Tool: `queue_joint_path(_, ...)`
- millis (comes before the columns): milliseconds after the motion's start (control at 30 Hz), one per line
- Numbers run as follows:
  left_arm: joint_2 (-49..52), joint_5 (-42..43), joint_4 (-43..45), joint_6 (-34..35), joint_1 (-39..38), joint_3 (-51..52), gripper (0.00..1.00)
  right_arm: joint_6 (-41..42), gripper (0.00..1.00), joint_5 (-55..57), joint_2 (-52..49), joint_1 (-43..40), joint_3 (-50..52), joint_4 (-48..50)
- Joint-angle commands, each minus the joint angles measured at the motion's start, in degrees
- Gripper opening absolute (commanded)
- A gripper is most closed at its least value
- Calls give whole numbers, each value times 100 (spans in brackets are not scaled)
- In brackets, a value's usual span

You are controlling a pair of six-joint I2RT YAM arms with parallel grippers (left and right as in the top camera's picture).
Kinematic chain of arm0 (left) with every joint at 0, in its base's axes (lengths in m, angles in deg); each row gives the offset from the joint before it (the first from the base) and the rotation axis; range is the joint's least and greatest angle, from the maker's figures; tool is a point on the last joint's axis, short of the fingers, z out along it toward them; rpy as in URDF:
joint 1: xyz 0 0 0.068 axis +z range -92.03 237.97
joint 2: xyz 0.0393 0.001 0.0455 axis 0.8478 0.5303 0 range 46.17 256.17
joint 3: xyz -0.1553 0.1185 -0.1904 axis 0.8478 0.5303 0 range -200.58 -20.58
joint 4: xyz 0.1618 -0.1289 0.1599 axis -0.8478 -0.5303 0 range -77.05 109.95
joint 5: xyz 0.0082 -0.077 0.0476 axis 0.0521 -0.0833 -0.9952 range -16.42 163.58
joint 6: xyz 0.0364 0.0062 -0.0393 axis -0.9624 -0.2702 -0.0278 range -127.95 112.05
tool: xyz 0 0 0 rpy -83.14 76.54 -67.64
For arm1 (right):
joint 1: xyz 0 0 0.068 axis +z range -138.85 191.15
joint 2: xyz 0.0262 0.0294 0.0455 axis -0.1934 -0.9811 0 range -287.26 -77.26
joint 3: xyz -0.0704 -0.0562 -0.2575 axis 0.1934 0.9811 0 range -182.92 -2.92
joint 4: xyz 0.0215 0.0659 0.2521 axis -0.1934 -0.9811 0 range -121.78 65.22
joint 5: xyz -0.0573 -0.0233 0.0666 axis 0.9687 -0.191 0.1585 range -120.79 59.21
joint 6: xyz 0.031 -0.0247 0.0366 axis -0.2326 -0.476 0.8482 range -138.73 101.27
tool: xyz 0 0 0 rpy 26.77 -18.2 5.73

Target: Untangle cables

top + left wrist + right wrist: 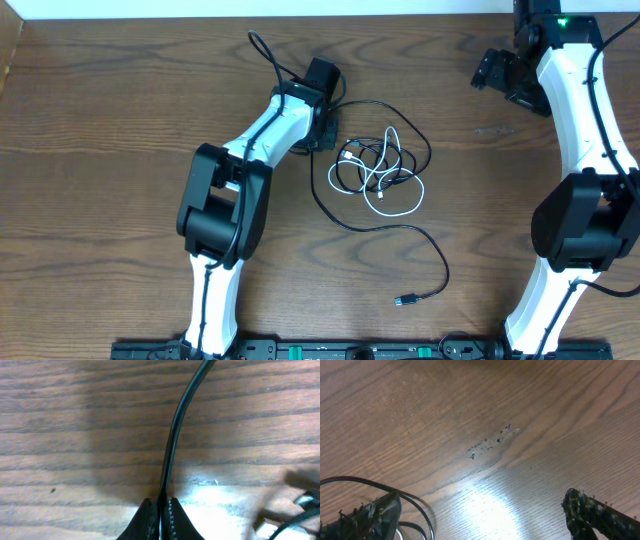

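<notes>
- Plug [403,300], loose nearest the base: may snag if dragged.
- Cables [378,165], knotted at mid-table: a hard pull could tighten the knot.
- Left gripper [161,507], clenched on a black cord [172,435]: the cord may slip out.
- Right gripper [480,510], released at the far corner: nothing anchors the knot.

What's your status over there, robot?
Left gripper shut on black cable. Right gripper open, empty, far from the tangle. Nothing in the way.
</notes>
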Motion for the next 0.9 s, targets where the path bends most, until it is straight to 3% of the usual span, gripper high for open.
queue_joint_path(0,-833,-114,48,-37,22,26,7,-39,99,72,-44,-57,-22,-11)
queue_joint_path(333,-3032,-24,367,-33,22,26,7,-39,99,72,-44,-57,-22,-11)
queue_joint_path(433,-3626,42,610,304,22,26,7,-39,99,72,-44,-57,-22,-11)
queue_joint_path(633,-4601,1281,1696,396,22,26,7,-39,99,72,-44,-57,-22,-11)
queue_joint_path(867,-5285,1521,2833,1239,22,26,7,-39,99,72,-44,-57,-22,-11)
